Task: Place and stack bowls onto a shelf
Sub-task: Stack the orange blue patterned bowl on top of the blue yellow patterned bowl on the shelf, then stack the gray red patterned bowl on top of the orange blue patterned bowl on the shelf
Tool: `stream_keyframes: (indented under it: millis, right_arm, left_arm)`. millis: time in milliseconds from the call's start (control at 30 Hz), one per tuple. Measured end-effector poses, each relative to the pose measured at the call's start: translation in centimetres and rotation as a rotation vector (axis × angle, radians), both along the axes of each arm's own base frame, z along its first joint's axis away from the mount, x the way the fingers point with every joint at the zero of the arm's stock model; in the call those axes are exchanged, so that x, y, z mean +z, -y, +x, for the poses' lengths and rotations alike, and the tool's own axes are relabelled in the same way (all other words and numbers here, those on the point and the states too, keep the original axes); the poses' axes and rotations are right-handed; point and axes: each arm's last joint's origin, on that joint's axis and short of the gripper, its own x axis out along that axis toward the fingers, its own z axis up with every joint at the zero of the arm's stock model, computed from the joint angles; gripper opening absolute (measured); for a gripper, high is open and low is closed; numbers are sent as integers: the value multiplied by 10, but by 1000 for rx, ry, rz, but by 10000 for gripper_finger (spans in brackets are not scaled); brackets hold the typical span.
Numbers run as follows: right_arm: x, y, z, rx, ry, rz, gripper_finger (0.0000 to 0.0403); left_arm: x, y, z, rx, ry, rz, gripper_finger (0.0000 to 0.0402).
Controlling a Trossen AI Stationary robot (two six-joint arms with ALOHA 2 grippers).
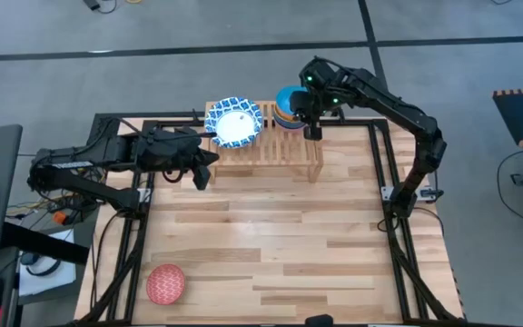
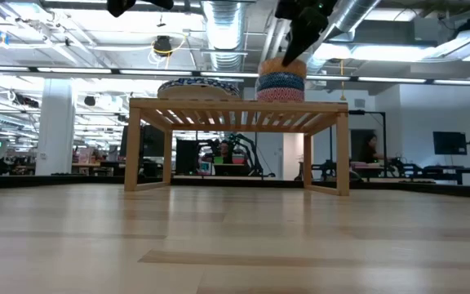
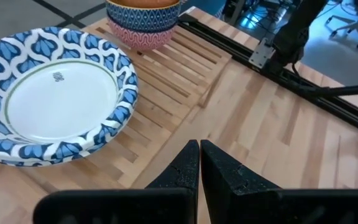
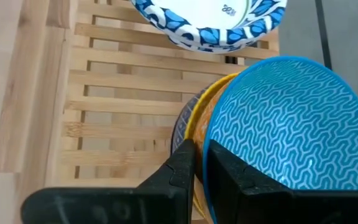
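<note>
Nearest the overhead camera, 1 red patterned deep bowl [image 1: 165, 283] sits alone at the front left corner of the wooden plank tabletop [image 1: 271, 245], well apart from everything else. At the far edge stands the low light-wood slatted shelf [image 1: 284, 154]. On its left part rests a wide shallow white bowl with a blue patterned rim [image 1: 234, 122]; a small dark maker's mark shows on its white centre, too small to read. On its right part stands a stack of small deep bowls [image 2: 281, 86], with the light blue zigzag-patterned bowl [image 4: 283, 140] uppermost and tilted. The right gripper [image 4: 197, 165] pinches that bowl's rim, jaws almost together. The left gripper [image 3: 199, 165] hovers beside the shelf's front left, jaws closed, holding nothing.
</note>
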Motion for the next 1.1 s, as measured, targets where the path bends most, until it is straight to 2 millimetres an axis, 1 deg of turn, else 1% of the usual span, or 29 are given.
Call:
stream_keyframes:
  millis: [100, 533, 633, 800, 933, 1100]
  right_arm:
    - [-4, -2, 7, 4, -5, 13, 60]
    - [-4, -9, 10, 4, 2, 29, 64]
    - [-4, -8, 10, 0, 2, 24, 79]
    - [-4, -7, 9, -30, -19, -12, 117]
    - [-4, -7, 8, -29, -24, -12, 145]
    - [-4, -7, 9, -26, -19, -18, 179]
  left_arm:
    - [0, 5, 0, -17, 3, -7, 0]
    - [-6, 26, -5, 23, -41, -32, 0]
    - [-9, 30, -7, 36, -59, -49, 0]
    - [-12, 35, -10, 45, -82, -73, 5]
    - [-14, 39, -12, 60, -101, -77, 21]
    - [-18, 44, -16, 68, -131, -91, 51]
